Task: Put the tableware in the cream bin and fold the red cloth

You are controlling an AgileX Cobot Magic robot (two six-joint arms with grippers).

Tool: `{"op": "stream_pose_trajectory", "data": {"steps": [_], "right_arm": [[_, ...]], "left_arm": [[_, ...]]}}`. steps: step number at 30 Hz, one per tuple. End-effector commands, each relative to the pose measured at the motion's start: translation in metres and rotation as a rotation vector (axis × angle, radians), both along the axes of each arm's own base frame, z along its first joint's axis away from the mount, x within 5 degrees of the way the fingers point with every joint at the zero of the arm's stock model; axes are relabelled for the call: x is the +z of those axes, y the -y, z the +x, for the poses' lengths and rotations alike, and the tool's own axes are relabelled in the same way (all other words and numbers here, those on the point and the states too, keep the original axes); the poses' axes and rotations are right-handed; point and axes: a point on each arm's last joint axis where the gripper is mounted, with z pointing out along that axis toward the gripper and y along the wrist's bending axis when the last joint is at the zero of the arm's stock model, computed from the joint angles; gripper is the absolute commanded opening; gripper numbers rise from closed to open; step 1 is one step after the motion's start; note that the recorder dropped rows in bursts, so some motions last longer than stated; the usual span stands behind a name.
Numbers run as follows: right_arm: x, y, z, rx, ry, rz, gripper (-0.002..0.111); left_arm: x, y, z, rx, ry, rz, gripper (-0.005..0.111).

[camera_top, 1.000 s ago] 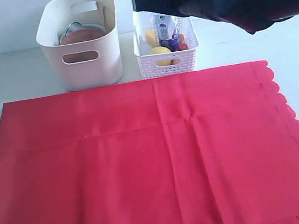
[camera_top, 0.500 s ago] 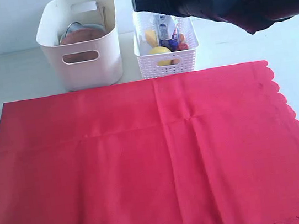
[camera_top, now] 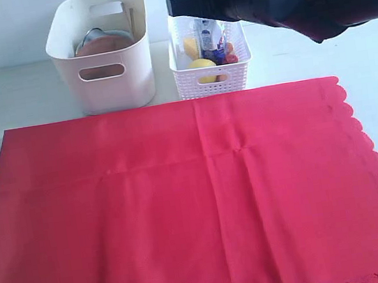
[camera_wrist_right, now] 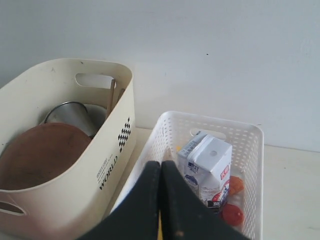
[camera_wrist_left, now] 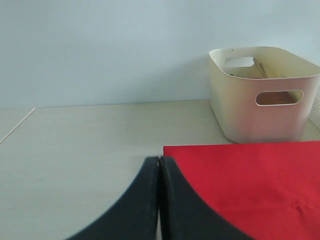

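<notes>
The bright red scalloped cloth (camera_top: 184, 205) lies flat just in front of the tall cream plastic bin (camera_top: 101, 55) holding the tableware (camera_wrist_right: 40, 155). Spread your left end effector (camera_wrist_left: 159, 161) and right end effector (camera_wrist_right: 160, 165) (both pressed together, empty) before pinching corners.

Large bright red rectangular fabric cloth (camera_top: 198, 203) lying spread across near part of pale flat surface (camera_top: 20, 95). Tall cream plastic bin (camera_top: 108, 89) sitting just behind cloth's far edge, left of middle. Small white lattice plastic basket (camera_top: 212, 78) standing just right of bin, narrow gap between. Round brown wooden plate (camera_wrist_right: 40, 155) leaning inside bin; steel cup (camera_wrist_right: 70, 115) resting behind plate; wooden chopsticks (camera_wrist_right: 111, 97) standing against bin's wall. White cardboard milk carton (camera_wrist_right: 207, 162) sitting in basket. Right pincer (camera_wrist_right: 160, 166) hanging above basket's bin-side rim.
</notes>
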Motion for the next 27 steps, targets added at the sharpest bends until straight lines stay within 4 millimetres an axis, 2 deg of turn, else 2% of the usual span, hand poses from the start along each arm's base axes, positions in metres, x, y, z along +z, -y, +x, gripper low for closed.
{"op": "stream_pose_trajectory", "data": {"steps": [1, 6, 20, 27], "right_arm": [[0.004, 0.005, -0.001, -0.007, 0.024, -0.016, 0.0], [0.005, 0.017, -0.01, -0.067, 0.074, -0.024, 0.0], [0.03, 0.053, -0.059, -0.132, 0.182, -0.006, 0.0], [0.031, 0.075, -0.086, -0.211, 0.247, 0.028, 0.0]], "left_arm": [[0.0, 0.0, 0.0, 0.0, 0.006, -0.006, 0.001], [0.0, 0.0, 0.0, 0.0, 0.006, -0.006, 0.001], [0.0, 0.0, 0.0, 0.0, 0.006, -0.006, 0.001], [0.0, 0.0, 0.0, 0.0, 0.006, -0.006, 0.001]]}}
